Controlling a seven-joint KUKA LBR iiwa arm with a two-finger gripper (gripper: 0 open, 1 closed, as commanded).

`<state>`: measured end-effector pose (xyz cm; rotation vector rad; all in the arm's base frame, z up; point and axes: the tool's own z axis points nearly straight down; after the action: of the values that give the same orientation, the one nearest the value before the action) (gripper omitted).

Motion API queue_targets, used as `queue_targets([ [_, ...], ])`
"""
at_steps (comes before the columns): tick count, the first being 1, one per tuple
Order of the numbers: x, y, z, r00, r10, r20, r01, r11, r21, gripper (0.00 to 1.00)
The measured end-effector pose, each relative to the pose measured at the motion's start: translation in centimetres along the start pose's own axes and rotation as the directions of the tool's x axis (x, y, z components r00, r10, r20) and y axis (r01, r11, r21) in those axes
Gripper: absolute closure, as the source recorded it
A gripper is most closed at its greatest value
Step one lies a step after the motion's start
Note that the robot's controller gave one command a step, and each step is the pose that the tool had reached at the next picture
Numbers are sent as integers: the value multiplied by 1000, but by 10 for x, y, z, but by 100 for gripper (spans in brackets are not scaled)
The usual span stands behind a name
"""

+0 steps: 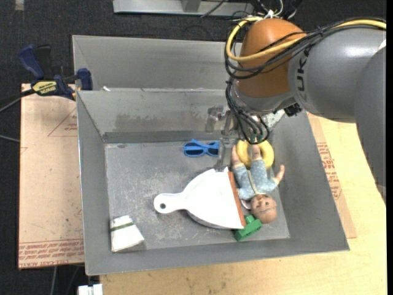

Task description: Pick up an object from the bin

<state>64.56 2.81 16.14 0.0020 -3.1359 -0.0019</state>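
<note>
My gripper [225, 141] hangs low at the back right of the bin, under the arm's orange cover. Just to its left lies a small pair of blue toy sunglasses [198, 147]. A yellow ring-shaped thing [251, 153] lies right beside it, partly hidden by cables. A doll in pale blue clothes [258, 186] stretches from that yellow thing toward the front, its head nearest the front wall. A white flat scoop with a round handle [199, 203] lies left of the doll, its far edge below the gripper.
A green block [249, 228] sits by the doll's head near the front wall. A folded white pad with a green stripe [126, 232] lies in the front left corner. The arm fills the space over the bin's right side.
</note>
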Motion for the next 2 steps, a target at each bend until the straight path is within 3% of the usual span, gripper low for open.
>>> queue_targets([
  [1, -2, 0, -5, 1000, 0, 7, 0, 1000, 0, 0],
  [2, 0, -3, 35, 1000, 24, 12, -24, 1000, -1, 0],
])
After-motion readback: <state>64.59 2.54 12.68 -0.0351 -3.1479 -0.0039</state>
